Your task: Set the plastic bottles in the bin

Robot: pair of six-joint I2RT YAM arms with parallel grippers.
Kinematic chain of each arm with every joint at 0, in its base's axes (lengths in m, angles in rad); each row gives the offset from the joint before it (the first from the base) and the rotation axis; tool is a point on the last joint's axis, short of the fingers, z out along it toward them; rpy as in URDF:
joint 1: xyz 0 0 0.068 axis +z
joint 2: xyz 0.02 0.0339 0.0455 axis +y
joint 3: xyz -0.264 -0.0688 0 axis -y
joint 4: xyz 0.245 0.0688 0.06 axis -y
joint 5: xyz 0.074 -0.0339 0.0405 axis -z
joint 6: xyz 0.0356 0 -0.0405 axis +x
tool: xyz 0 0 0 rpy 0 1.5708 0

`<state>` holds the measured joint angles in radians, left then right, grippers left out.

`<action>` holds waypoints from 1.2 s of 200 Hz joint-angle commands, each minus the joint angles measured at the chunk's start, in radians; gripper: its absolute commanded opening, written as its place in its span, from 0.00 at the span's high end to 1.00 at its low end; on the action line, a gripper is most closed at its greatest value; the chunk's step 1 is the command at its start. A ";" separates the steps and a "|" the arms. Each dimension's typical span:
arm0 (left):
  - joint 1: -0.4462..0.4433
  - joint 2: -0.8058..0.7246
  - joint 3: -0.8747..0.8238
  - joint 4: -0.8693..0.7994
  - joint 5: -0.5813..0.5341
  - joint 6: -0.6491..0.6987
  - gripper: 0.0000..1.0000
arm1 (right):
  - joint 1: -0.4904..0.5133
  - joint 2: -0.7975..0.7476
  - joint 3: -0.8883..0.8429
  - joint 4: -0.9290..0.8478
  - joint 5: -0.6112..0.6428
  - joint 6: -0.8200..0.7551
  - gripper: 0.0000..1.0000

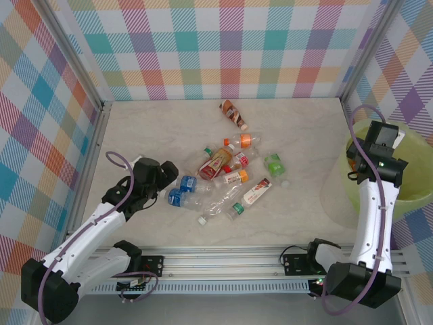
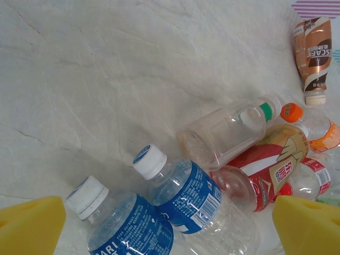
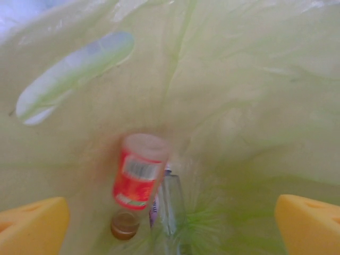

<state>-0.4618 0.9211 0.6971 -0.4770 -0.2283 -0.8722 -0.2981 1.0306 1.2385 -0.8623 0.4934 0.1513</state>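
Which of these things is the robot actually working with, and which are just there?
Part of the job:
- bin
- plastic bottles heaped on the table
- brown bottle lying apart from the heap
- red-labelled bottle inside the bin

Just there:
- checked walls
- metal rail

The worktop is smooth and matt, with a pale marble-veined look. The plastic bottles are clear and glossy, with shiny printed film labels. The bin is translucent, softly glossy plastic. The left end effector has matt, foam-like yellow pads.
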 commanded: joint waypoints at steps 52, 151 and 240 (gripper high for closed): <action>0.018 0.001 -0.056 -0.034 0.006 -0.085 0.00 | 0.005 -0.117 0.085 -0.042 -0.151 0.052 0.00; 0.090 0.041 -0.125 -0.015 0.094 -0.239 0.00 | 0.016 -0.328 -0.093 0.556 -1.084 0.319 0.00; 0.110 0.212 -0.095 -0.023 0.132 -0.422 0.22 | 0.350 -0.311 -0.221 0.644 -1.109 0.343 0.00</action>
<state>-0.3683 1.0962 0.5797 -0.4808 -0.1081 -1.2121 -0.0444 0.7208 1.0649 -0.2535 -0.6540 0.5163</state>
